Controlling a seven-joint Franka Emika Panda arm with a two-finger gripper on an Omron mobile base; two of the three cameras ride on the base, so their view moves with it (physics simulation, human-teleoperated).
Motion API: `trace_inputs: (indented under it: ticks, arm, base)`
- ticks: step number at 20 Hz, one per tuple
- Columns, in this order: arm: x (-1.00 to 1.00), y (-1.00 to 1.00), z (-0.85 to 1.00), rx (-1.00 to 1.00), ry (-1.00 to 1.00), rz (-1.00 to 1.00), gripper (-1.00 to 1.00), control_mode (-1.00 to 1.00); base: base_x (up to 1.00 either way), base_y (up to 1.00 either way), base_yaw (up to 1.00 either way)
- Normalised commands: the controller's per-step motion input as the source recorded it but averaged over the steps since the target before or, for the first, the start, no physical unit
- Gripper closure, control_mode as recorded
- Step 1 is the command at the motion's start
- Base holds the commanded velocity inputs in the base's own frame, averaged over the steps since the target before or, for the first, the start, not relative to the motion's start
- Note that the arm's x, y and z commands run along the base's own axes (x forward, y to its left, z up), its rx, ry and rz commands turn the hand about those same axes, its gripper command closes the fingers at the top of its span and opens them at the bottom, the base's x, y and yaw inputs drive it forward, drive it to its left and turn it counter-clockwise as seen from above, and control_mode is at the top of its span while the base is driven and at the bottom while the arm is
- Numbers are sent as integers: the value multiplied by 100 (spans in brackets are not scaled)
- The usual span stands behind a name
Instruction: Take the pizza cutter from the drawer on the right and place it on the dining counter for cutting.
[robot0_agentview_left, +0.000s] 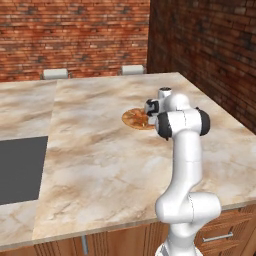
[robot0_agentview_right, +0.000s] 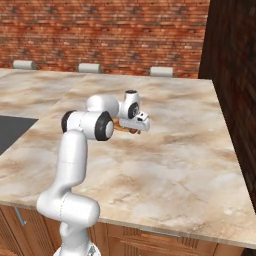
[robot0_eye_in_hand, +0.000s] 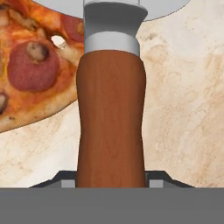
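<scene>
You see the big beige dining counter (robot0_agentview_left: 100, 165) with a dark grey patch (robot0_agentview_left: 20, 167). A round pizza (robot0_agentview_left: 136, 118) lies flat on it.

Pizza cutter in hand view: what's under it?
Under the pizza cutter: the pizza at its left and bare dining counter at its right. The wooden handle covers the pizza's near edge, so contact between blade and pizza or counter cannot be seen.

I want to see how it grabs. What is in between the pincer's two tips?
The pizza cutter's brown wooden handle fills the gap between the tips of the pincer, in the hand view, above the pizza.
</scene>
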Motion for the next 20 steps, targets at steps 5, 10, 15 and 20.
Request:
trace_inputs:
  ticks: [5, 10, 15, 20]
  arm:
    - [-5, 0, 0, -3, -7, -2, -100, -100]
    - [0, 0, 15, 0, 0, 0, -100, -100]
    - [-30, 0, 83, 0, 0, -1, -100, -100]
    - [-94, 17, 67, -1, 0, 0, -100, -100]
  base:
    - [0, 0, 0]
    - [0, 0, 0]
    - [0, 0, 0]
    - [0, 0, 0]
